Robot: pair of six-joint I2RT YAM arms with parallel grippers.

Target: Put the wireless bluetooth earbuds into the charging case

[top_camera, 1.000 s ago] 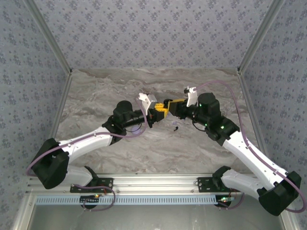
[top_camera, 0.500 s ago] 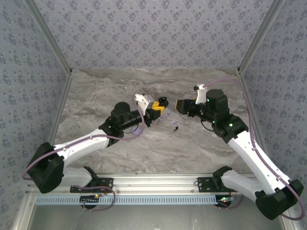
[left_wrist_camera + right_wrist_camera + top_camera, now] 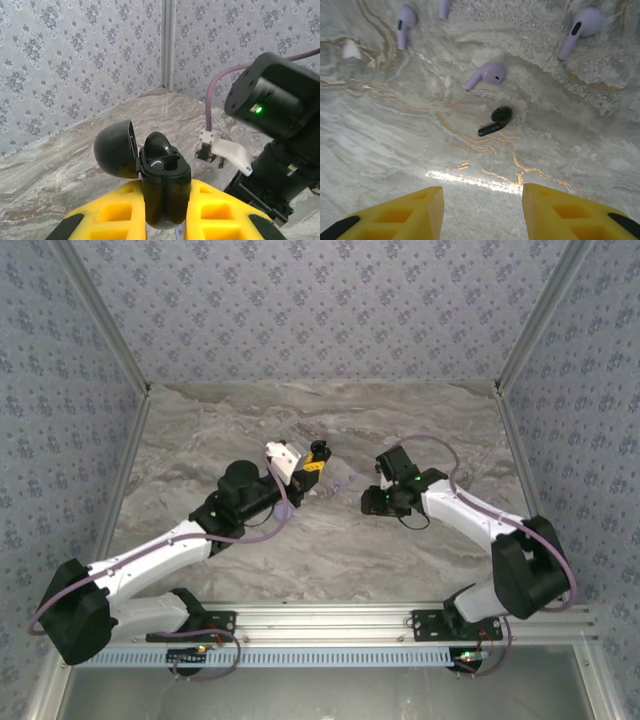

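Observation:
My left gripper (image 3: 164,189) is shut on a black charging case (image 3: 165,185) held upright, its round lid (image 3: 114,149) swung open to the left. One black earbud (image 3: 159,144) stands in the case's left well; the well beside it looks empty. In the top view the left gripper (image 3: 312,464) holds the case (image 3: 318,449) above the table's middle. My right gripper (image 3: 481,192) points down at the table, open and holding nothing. A loose black earbud (image 3: 496,120) lies on the marble just ahead of its fingers. The right gripper (image 3: 372,503) sits right of the case.
Several lilac earbuds lie beyond the black one: one close (image 3: 487,75), one at far left (image 3: 405,22), one at far right (image 3: 581,26). The right arm's wrist (image 3: 272,100) looms close to the right of the held case. Patterned walls (image 3: 320,310) enclose the marble table (image 3: 300,550).
The right gripper left the case, swung away and turned down over the table, open. The left gripper drew back leftward, still holding the case.

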